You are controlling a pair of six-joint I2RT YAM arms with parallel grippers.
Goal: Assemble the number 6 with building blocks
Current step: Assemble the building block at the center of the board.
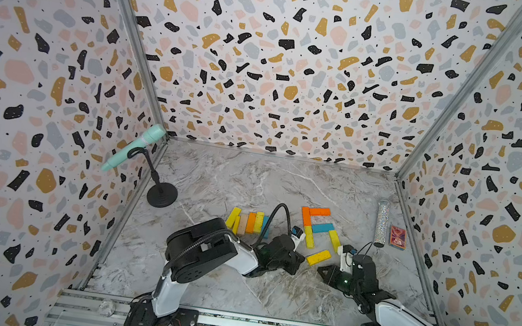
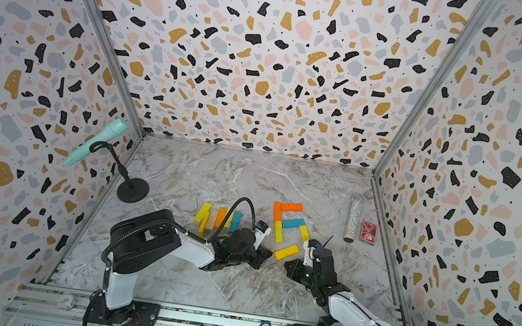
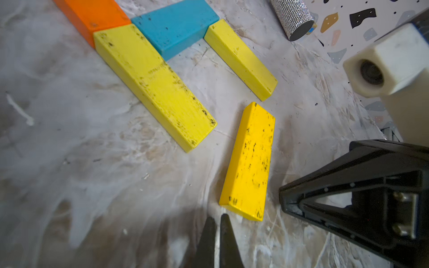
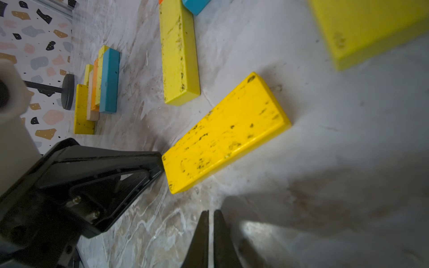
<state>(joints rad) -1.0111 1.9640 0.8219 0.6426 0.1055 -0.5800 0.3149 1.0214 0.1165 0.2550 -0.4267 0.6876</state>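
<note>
Five blocks [image 1: 322, 228] form the 6's top, left side, middle and right side; the bottom block [image 1: 318, 257] lies skewed just near of them, not yet closing the loop. Both grippers are clenched, empty: left gripper [image 3: 216, 222] touches its left end, right gripper [image 4: 210, 215] just near of it.

**Four views, one shared patch**

In both top views we look from high above the front rail [image 1: 227, 323], down and toward the back wall [image 1: 285, 68], far enough off to take in the whole marble table [image 1: 242, 182]. Our wrist cameras sit low and close to the surface. Each looks out past its own fingertips, the left gripper [image 3: 217, 222] and the right gripper [image 4: 210, 215], toward the other. All four views share the loose yellow block [image 3: 248, 162].
</note>
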